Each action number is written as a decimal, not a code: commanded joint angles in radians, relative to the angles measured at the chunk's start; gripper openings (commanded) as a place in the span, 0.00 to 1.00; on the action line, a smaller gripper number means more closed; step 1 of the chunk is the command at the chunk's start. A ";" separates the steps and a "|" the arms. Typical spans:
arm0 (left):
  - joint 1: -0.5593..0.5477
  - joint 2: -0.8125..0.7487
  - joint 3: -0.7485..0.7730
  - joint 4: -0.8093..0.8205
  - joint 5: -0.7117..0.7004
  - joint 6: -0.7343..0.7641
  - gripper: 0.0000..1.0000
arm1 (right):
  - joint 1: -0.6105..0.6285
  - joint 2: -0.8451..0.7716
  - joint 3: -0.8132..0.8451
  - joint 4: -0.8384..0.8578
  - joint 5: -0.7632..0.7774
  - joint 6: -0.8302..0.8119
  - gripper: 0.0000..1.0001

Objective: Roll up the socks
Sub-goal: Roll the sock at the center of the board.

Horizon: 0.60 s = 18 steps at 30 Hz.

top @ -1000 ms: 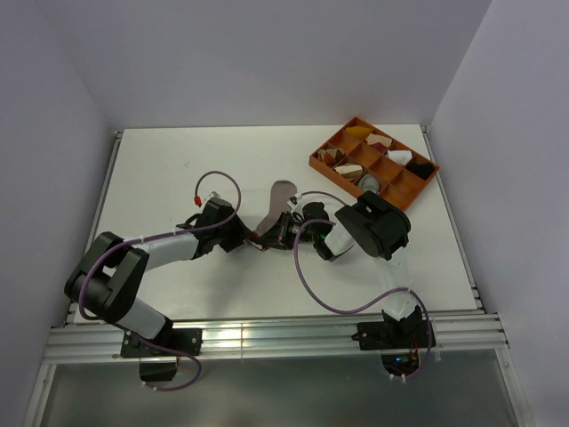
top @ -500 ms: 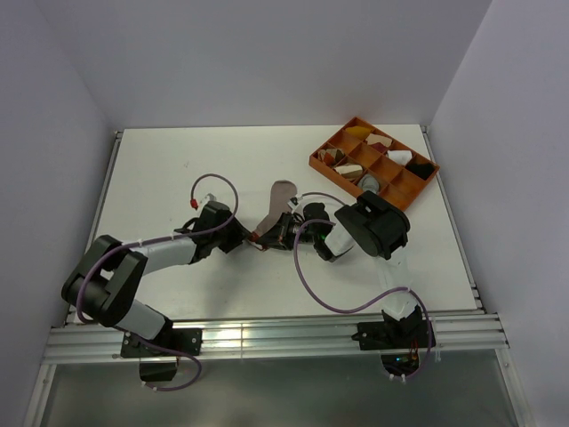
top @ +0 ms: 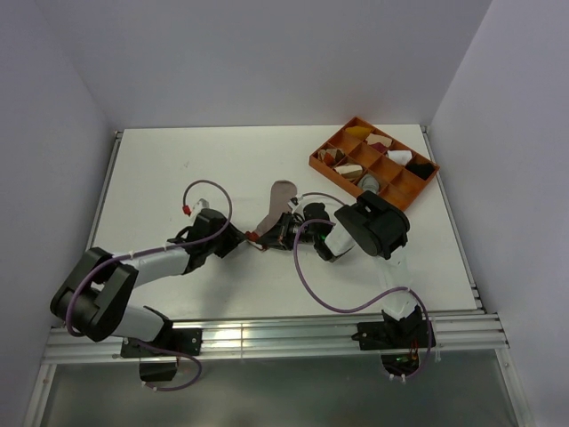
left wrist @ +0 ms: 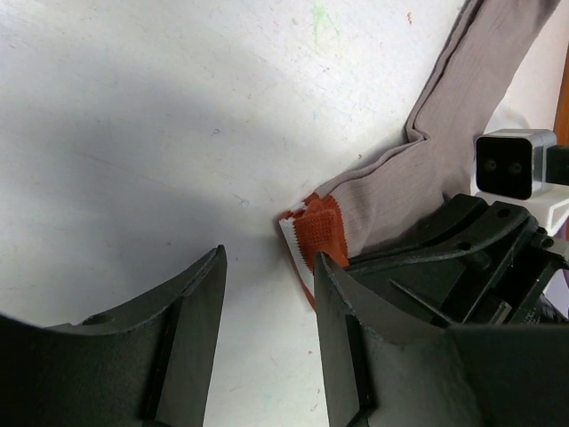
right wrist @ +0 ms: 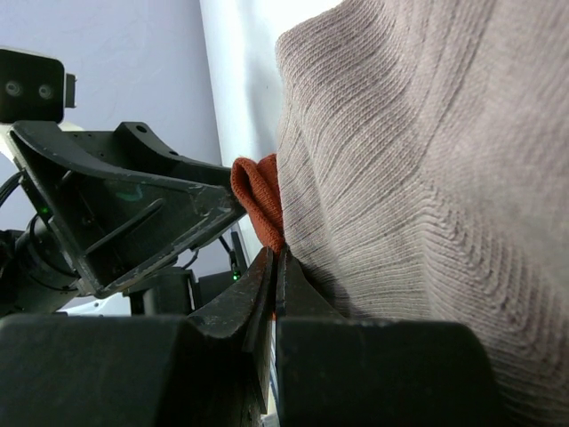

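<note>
Evidently, no roll was yet formed: the pinkish-tan sock [top: 281,194] was laid unrolled and bent at the centre of the top view. The left gripper [left wrist: 267,302] was held half open and empty beside the red cuff [left wrist: 318,233]. The right gripper [right wrist: 274,271] was closed tight at that cuff, and whether fabric was pinched could not be told.

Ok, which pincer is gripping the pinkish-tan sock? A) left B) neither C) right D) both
C: the right pincer is shut on the sock next to its red cuff, while the left pincer stands open and empty beside it.
</note>
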 commanded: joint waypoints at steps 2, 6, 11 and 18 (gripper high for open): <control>-0.003 0.037 -0.002 0.074 0.005 -0.023 0.49 | -0.005 0.051 -0.023 -0.102 0.016 -0.028 0.00; -0.003 0.068 0.007 0.098 0.017 -0.014 0.49 | -0.005 0.053 -0.021 -0.105 0.016 -0.029 0.00; -0.003 0.102 0.025 0.114 0.029 0.004 0.49 | -0.005 0.053 -0.021 -0.110 0.014 -0.032 0.00; -0.006 0.160 0.050 0.082 0.078 0.017 0.45 | -0.007 0.044 -0.020 -0.128 0.023 -0.042 0.00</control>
